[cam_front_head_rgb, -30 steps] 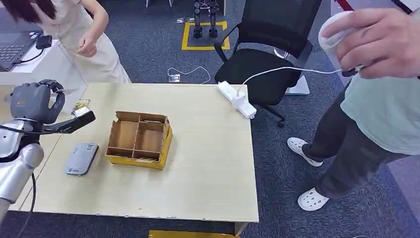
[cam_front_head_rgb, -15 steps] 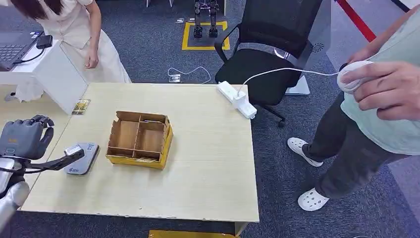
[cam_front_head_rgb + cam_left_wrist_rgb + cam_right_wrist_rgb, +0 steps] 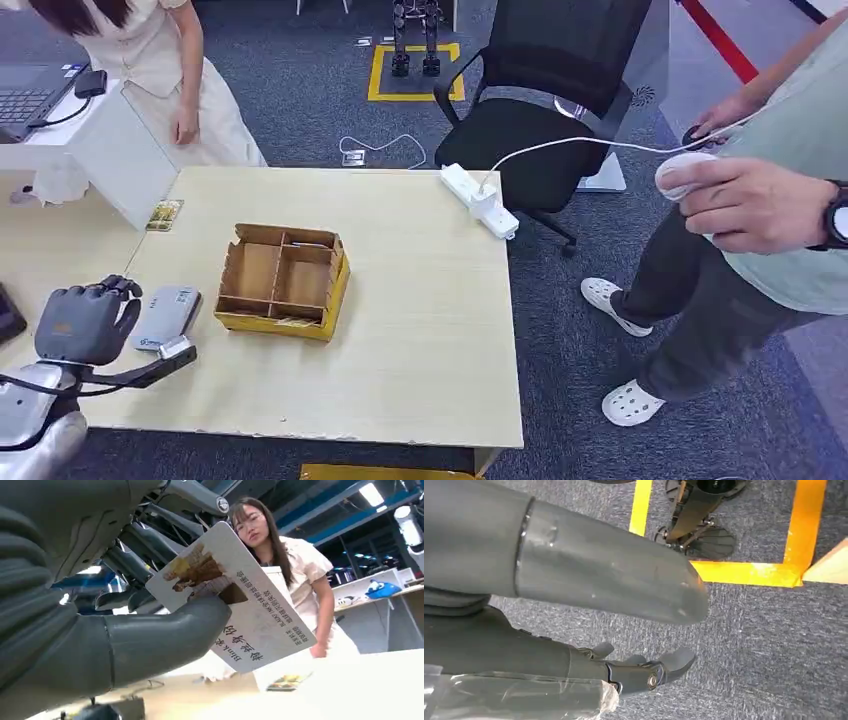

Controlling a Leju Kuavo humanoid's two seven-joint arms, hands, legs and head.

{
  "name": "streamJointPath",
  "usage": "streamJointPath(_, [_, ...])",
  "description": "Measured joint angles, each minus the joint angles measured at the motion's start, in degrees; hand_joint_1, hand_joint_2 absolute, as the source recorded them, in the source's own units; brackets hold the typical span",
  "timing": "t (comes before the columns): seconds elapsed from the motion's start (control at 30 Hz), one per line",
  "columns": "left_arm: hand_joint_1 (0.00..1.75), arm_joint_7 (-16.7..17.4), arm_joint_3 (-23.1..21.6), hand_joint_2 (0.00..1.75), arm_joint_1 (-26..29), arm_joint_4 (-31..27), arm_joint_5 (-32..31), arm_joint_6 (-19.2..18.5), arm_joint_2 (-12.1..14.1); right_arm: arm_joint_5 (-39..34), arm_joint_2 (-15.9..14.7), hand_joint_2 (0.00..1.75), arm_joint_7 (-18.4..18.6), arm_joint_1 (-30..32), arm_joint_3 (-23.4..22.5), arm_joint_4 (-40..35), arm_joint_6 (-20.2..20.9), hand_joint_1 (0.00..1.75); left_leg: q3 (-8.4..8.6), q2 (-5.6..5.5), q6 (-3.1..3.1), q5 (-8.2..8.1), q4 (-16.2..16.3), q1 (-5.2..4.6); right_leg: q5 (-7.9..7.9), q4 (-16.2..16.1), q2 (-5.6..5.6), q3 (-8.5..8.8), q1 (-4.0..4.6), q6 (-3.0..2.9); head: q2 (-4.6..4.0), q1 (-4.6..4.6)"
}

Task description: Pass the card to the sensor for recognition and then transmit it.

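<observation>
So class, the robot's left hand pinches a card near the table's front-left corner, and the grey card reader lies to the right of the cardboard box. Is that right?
Not quite. The head view shows the grey card reader lying to the left of the cardboard box, not the right. The left hand does pinch the card near the table's front-left corner.

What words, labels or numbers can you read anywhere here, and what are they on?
"Blink", upside down, on the card that the left hand grips; the other lines printed on it are too small and turned to read.
Grey sensor on the table: small markings, too blurred to read.
</observation>
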Motion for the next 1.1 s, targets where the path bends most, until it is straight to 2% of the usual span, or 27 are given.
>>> streamJointPath(0.17, [1.75,0.85,-0.92,1.75,-0.35,1.55,-0.81,2.32,-2.93,-1.16,-0.44,0.0,-0.15,-0.02,0.96,-0.13,-0.39,0.0,0.01,0.0,0.0,0.0,0.01,0.0,0.0,0.0,0.0,-0.01,0.0,0.0,0.0,0.0])
streamJointPath(0.47, [1.75,3.19,-0.96,1.75,-2.27,4.46,-3.1,7.32,-5.64,-2.49,-0.94,0.0,-0.2,0.06,2.29,-0.13,-1.55,0.0,0.0,-0.01,0.0,0.0,0.01,0.0,0.0,0.0,-0.01,-0.01,0.0,0.0,0.0,-0.02])
streamJointPath(0.73, [1.75,4.0,-0.42,1.75,-4.48,8.17,-4.15,8.33,-7.32,-3.5,-1.16,0.0,-0.24,0.06,3.58,-0.13,-2.1,0.0,0.0,-0.01,0.0,0.0,0.01,0.0,0.01,0.0,-0.01,-0.01,0.0,0.0,0.0,0.0])
streamJointPath(1.1, [1.75,10.03,-0.41,1.75,-7.1,17.11,-13.28,10.25,-9.5,-5.2,-1.29,0.0,-0.89,-0.45,5.53,0.0,-3.08,0.0,-0.01,-0.01,0.0,0.0,0.01,0.0,0.0,0.0,-0.01,0.0,0.0,0.01,0.0,0.0])
